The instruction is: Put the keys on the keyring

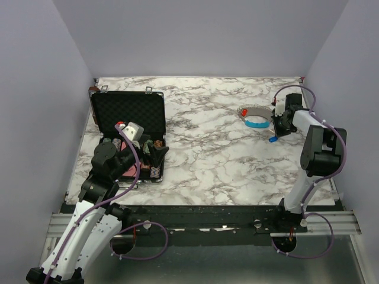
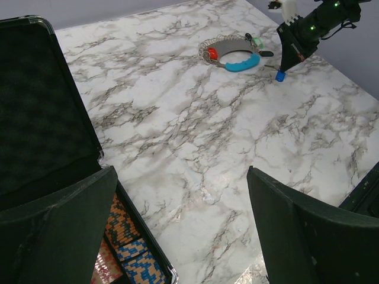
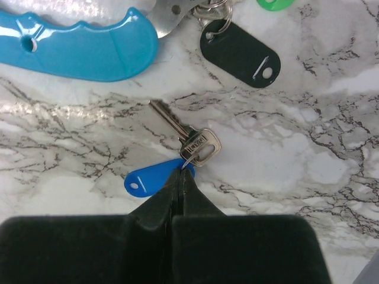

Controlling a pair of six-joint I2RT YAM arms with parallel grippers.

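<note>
Keys in this set are tiny and light. The blue key [image 3: 198, 145] is the one in play: a short, stiff metal blade joined by a small wire loop to a flat blue plastic tag. It lies against the marble table [image 1: 207, 160] at the far right, just beside the keyring [image 1: 254, 119]. Its light-blue section curves close by, with a black tag [image 3: 240, 53] and the green key [image 3: 272, 3] at the ring end and the red key [image 2: 212, 53] on the far side. I judge that the blue key will be rigid but slick, and apt to swing on its loop. The surest hold is therefore across the flat faces of the tag or the key head, leaving the loop free to thread. The keyring looks stiff and will probably slide unless it is pinned. The right gripper [image 3: 180, 173] has its fingers pressed together, with the tips meeting right at the tag's end where the loop sits. It appears to be pinching the blue key there, though the close view does not show whether it holds plastic or wire. The left gripper [image 2: 180, 177] is spread wide and holds nothing. It is well apart from the keys, beside the open black case [image 1: 127, 115] with its poker chips [image 2: 127, 254].
</note>
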